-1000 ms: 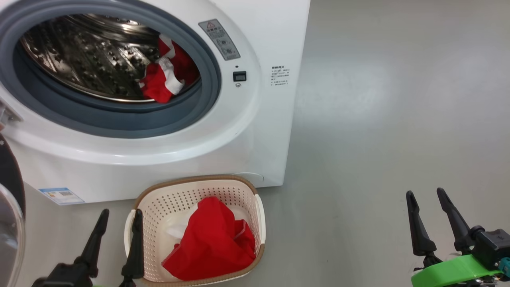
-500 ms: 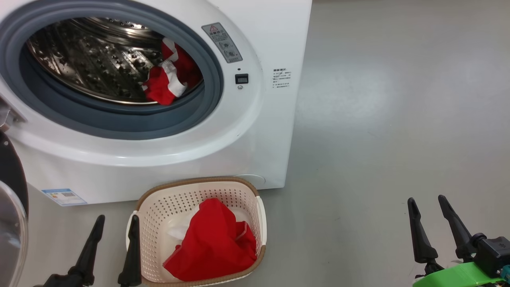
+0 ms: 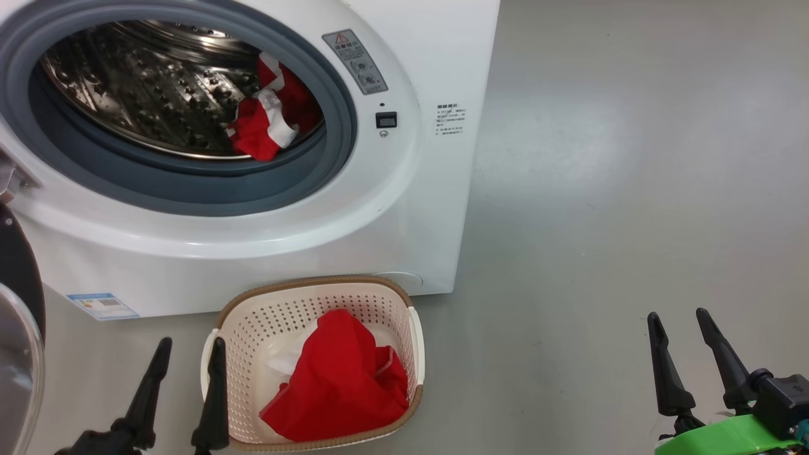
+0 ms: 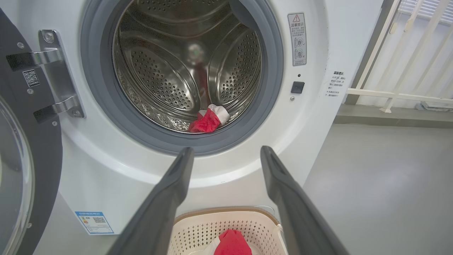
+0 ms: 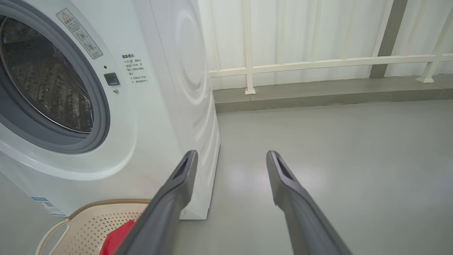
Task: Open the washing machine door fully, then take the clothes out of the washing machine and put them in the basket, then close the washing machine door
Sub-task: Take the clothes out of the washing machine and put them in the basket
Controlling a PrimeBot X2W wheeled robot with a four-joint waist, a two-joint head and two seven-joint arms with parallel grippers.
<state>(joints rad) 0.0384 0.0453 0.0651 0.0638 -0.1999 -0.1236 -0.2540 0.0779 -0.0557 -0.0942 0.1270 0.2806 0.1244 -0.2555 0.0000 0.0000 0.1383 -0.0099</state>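
Head view has both tools low over the floor (image 3: 632, 158). The left tool (image 3: 193, 344) is spread wide and empty just beside the left rim of the basket (image 3: 310, 283). The right tool (image 3: 676, 316) is equally wide and empty, well apart to the right. Part of the clothes (image 3: 338, 379) lies in the basket. Another red-and-white piece (image 3: 262, 123) sits inside the washing machine (image 3: 411, 208), at the right of the drum (image 3: 139, 95) near the gasket (image 3: 189, 189). The washing machine door (image 3: 16, 284) stands swung open at far left.

Likely troubles:
- The piece could catch on the gasket lip as it is pulled out, or slip onto the floor short of the basket.
- The left arm could nudge the basket or strike the open door beside it.

Left wrist view looks straight into the drum and puts the piece low at its front. It also shows the door's hinge (image 4: 53, 71). Whether more fabric hides deeper in is hard to say. Right wrist view adds a white railing (image 5: 318, 63) behind the machine.
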